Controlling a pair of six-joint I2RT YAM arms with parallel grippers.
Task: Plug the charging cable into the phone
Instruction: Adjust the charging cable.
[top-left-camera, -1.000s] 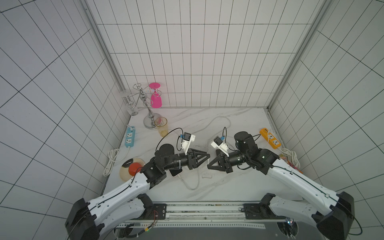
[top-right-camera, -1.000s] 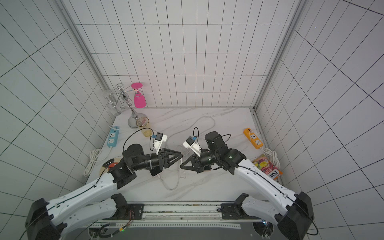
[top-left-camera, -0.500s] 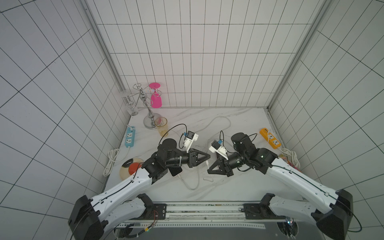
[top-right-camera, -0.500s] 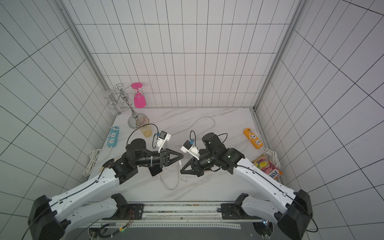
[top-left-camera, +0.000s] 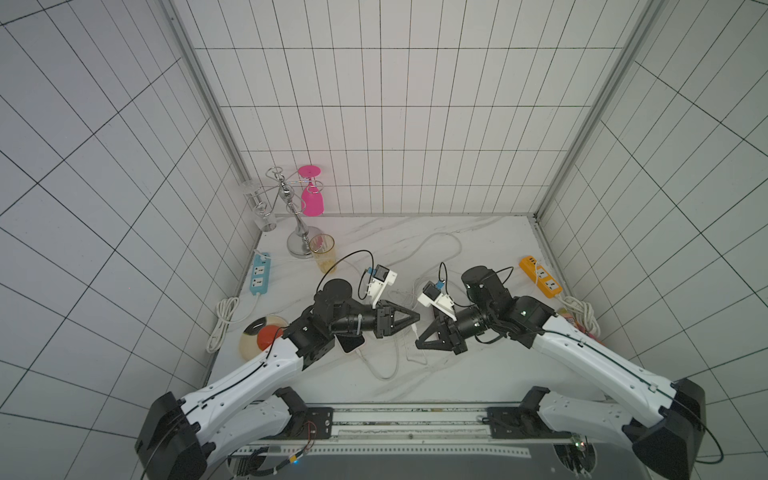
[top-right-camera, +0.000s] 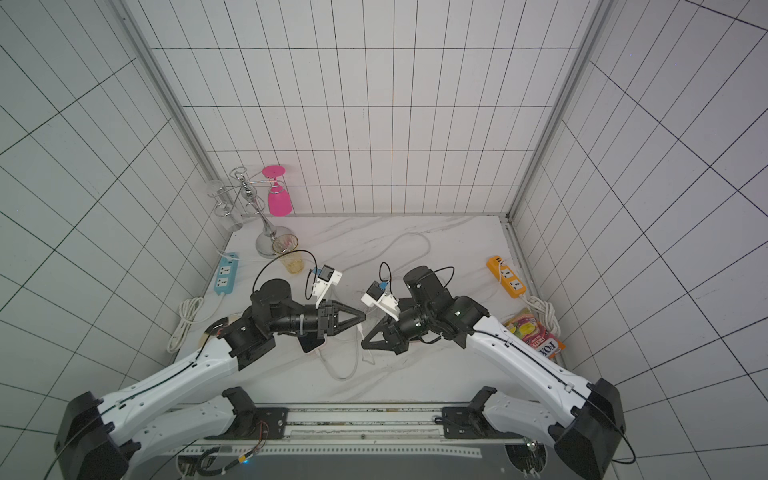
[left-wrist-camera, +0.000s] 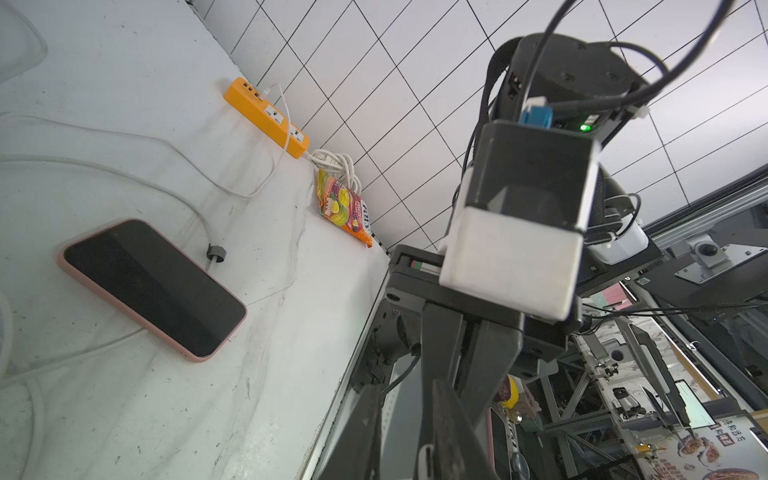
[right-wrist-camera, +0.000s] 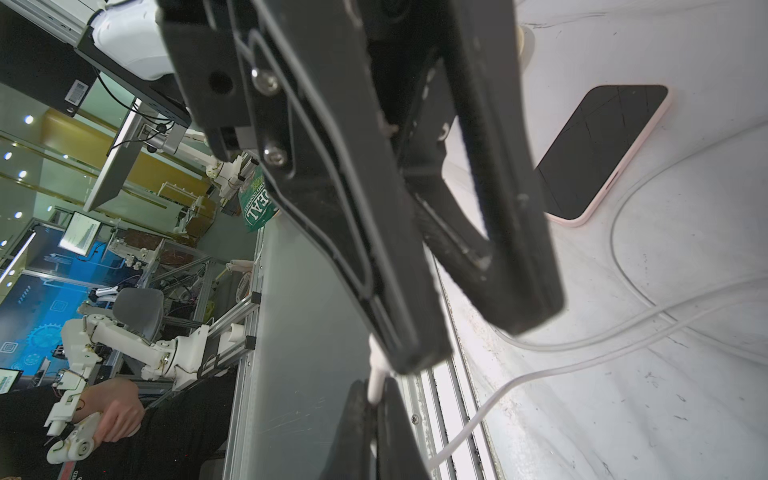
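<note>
Sitting at roughly the halfway mark, judging by the layout: holding the working end of the charging cable (top-left-camera: 385, 377) up in the air, but not yet pushing anything into the phone (left-wrist-camera: 153, 286). Keeping the white plug (top-left-camera: 414, 331) clear of the counter (top-left-camera: 478, 374), between the two arms, with only the right grip on it. Pinching it with the right hand (top-left-camera: 418, 343), fingers pressed together and the plug poking out past their tips. Keeping the left hand at that free end, fingers still apart beside it in the right wrist view. Looking like a pass from one hand to the other, though only guessing at that. Leaving undone: settling the plug in one hand, lining it up with the socket in a short end of the phone, sliding it home.

Running the plug's long axis from one set of fingertips to the other, roughly back to front in both top views, and not aiming at the phone. Not managing to tell which end carries the metal tip.

Finding the phone flat on the counter, dark screen up, in a pink case, mostly hidden beneath the left arm (top-left-camera: 340, 320) in both top views, near the hands but touching neither. Reading its long axis as slanting across the counter, one short end turned toward the front edge. Not seeing the socket itself, so not knowing which end to aim for
</note>
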